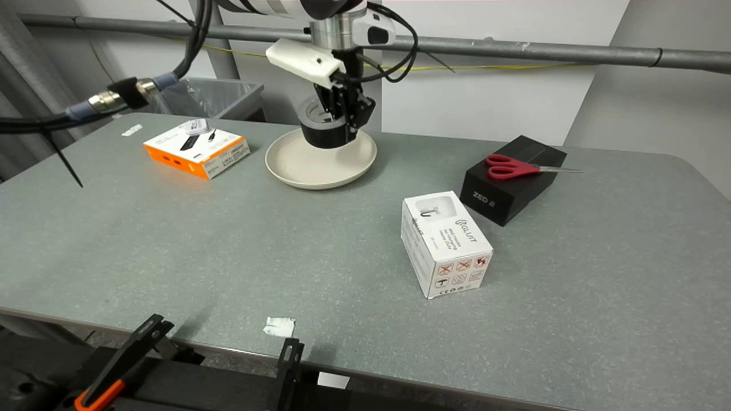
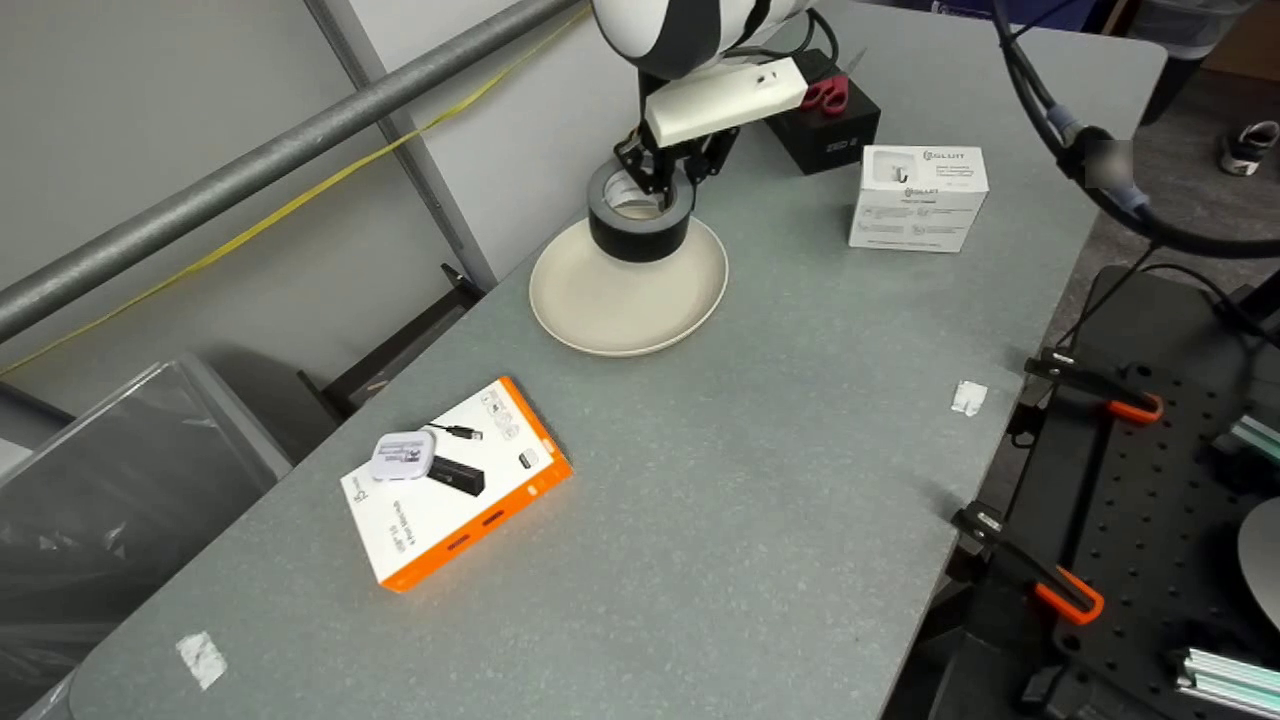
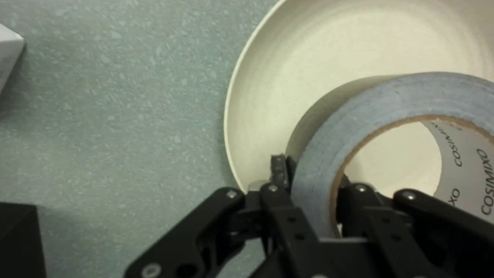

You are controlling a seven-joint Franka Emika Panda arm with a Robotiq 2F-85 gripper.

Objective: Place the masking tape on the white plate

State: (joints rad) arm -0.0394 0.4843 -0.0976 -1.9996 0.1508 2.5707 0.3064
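The masking tape (image 1: 324, 138) is a black roll with a grey face and a pale printed core. My gripper (image 3: 312, 175) is shut on the roll's wall, one finger inside the ring and one outside. The tape lies flat side up, over the back part of the white plate (image 1: 302, 169). It appears held above the plate, but the gap beneath it is hard to judge. Both also show in an exterior view, the tape (image 2: 640, 241) over the plate (image 2: 615, 310), and in the wrist view, where the tape (image 3: 370, 102) covers part of the plate (image 3: 262, 96).
A white box (image 1: 448, 245) and a black box (image 1: 485, 191) with red scissors (image 1: 508, 168) stand beside the plate. An orange-white box (image 1: 194, 148) with a small white case lies on the opposite side. A wall and grey pipe (image 1: 514, 50) run behind the table.
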